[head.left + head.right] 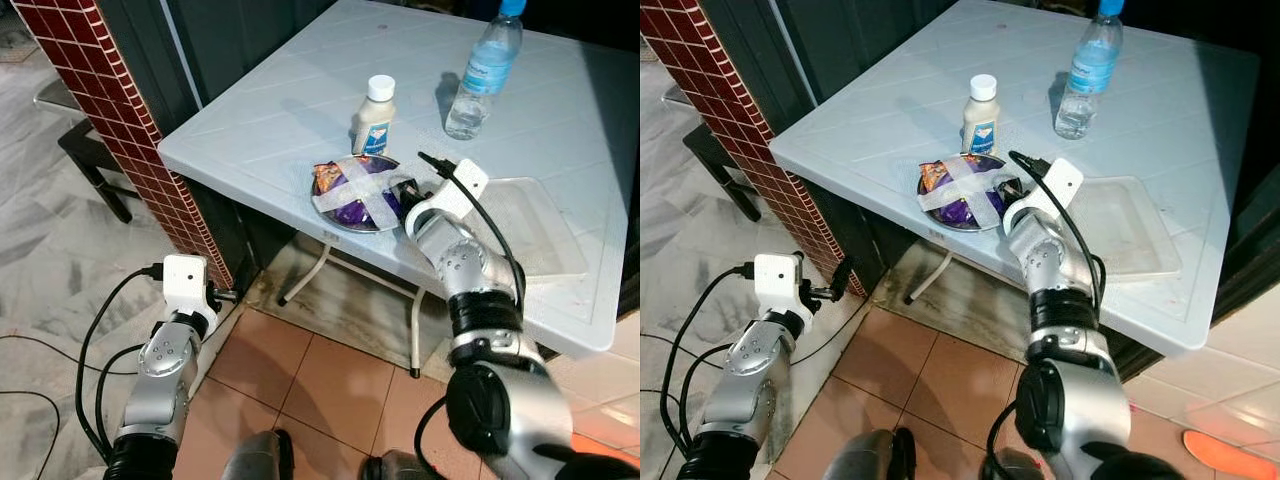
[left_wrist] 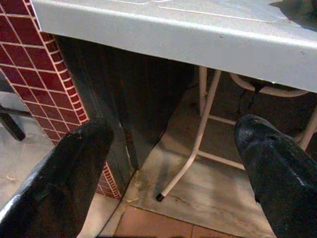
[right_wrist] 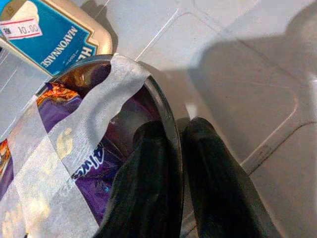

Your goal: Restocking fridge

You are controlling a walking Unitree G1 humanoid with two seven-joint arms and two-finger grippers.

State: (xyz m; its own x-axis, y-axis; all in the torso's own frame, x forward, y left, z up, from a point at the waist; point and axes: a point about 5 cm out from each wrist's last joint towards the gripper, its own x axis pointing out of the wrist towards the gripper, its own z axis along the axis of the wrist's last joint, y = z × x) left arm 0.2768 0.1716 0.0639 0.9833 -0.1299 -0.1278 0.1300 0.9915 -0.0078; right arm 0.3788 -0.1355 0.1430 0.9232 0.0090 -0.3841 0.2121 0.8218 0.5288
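Observation:
A dark round bowl of purple and orange snack packets, crossed with white tape, sits near the front edge of the white table. My right gripper is shut on the bowl's right rim, one finger inside and one outside. Just behind the bowl stands a mayonnaise bottle, and a clear water bottle stands farther back. My left gripper hangs open below the table's edge, holding nothing.
A clear plastic lid or tray lies on the table to the right of the bowl. A red tiled pillar rises at the left. White folding table legs stand underneath. Black cables trail on the floor.

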